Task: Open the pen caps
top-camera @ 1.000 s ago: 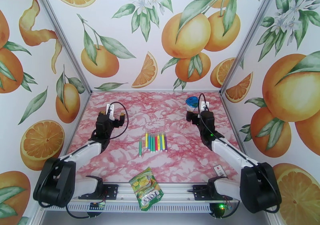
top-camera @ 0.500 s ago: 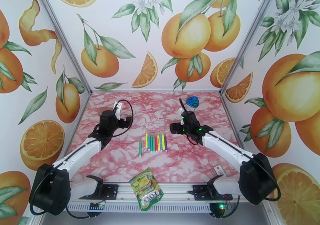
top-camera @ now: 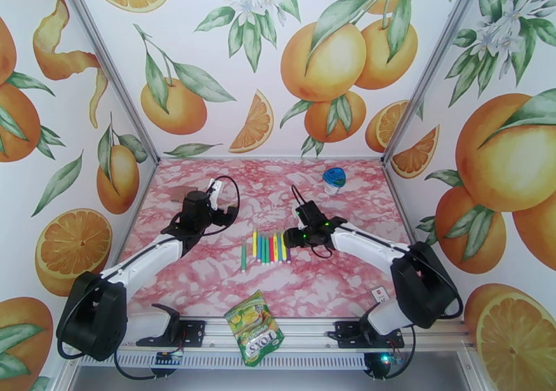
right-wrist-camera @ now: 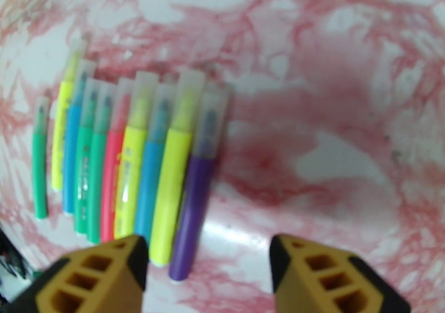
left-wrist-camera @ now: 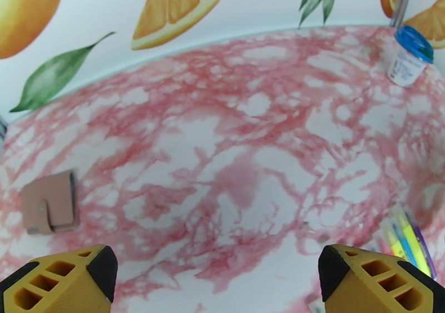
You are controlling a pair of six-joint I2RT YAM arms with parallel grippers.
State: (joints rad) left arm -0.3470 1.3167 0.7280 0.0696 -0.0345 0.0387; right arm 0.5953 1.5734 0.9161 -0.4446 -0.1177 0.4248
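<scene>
Orange-print walls [top-camera: 174,52] close in a pink-marbled table [top-camera: 208,274] on three sides. You will find the marker pens [top-camera: 270,248] laid side by side at the table's middle, running near to far, with one green pen [top-camera: 243,256] lying apart on their left, slightly closer to the near edge. Your right wrist view shows the pen caps [right-wrist-camera: 167,94] as clear sleeves on the far ends, each one seated on its barrel. The right gripper [right-wrist-camera: 214,278] hangs low at the near right end of the row, jaws apart, with the purple pen [right-wrist-camera: 194,208] just inside its left finger [right-wrist-camera: 100,275]; whether that finger touches a barrel you cannot tell. The left gripper [left-wrist-camera: 217,286] stands wide open above bare marble left of the row, well apart from the pens. A blue-lidded container [top-camera: 334,179] sits in the far right corner, a snack packet [top-camera: 255,326] overhangs the middle of the near edge, and a small tan pouch [left-wrist-camera: 50,203] lies toward the far left.
</scene>
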